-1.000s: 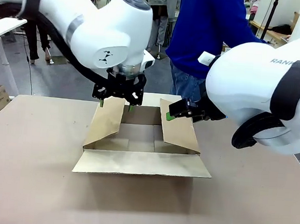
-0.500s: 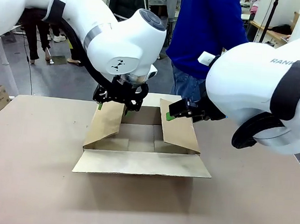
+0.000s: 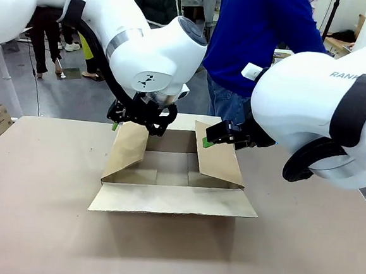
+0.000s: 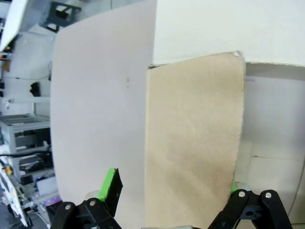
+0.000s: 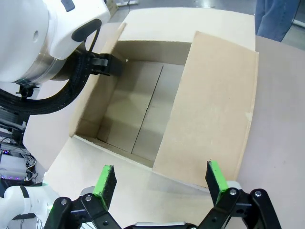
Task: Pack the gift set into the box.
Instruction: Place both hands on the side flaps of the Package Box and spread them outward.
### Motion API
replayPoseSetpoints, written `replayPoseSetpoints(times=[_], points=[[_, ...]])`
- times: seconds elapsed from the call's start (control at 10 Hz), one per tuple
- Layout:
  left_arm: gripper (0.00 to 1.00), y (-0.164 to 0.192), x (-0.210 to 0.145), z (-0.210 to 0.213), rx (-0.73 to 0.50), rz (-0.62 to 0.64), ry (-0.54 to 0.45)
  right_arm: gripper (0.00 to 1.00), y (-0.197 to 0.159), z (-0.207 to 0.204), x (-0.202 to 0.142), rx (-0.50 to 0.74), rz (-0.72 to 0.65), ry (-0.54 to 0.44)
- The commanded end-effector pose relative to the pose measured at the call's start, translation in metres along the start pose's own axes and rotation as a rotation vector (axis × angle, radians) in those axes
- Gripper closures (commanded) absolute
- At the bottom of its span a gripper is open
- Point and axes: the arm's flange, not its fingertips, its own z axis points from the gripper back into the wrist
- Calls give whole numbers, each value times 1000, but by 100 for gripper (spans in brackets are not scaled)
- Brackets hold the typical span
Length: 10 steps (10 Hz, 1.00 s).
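Resting on the table (image 3: 30,226), the box (image 3: 165,200) is found near the middle, between both arms, with its front flap laid flat outward. It is judged light and stiff, and likely to slide if pushed, since nothing is held inside: only the bare floor is seen. The left flap (image 3: 126,151) and right flap (image 3: 219,159) are raised and lean over the opening. They are best taken at the free top edge, where the crease yields most readily. The left gripper (image 4: 171,183) is spread wide astride the left flap's edge, with nothing clamped. The right gripper (image 5: 160,171) is likewise parted at the right flap, and no grip is closed on it.
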Motion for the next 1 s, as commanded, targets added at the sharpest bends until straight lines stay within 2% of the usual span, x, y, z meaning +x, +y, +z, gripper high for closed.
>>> replayPoseSetpoints(times=[0.0, 0.4, 0.9], points=[[0, 15, -5, 15, 54, 0, -61, 0, -1, 4, 1, 25, 5, -2], [0, 54, -3, 29, 29, 25, -113, 0, -1, 4, 1, 25, 5, -2], [0, 122, 24, 7, -17, 128, -77, 0, -1, 4, 1, 25, 5, -2]])
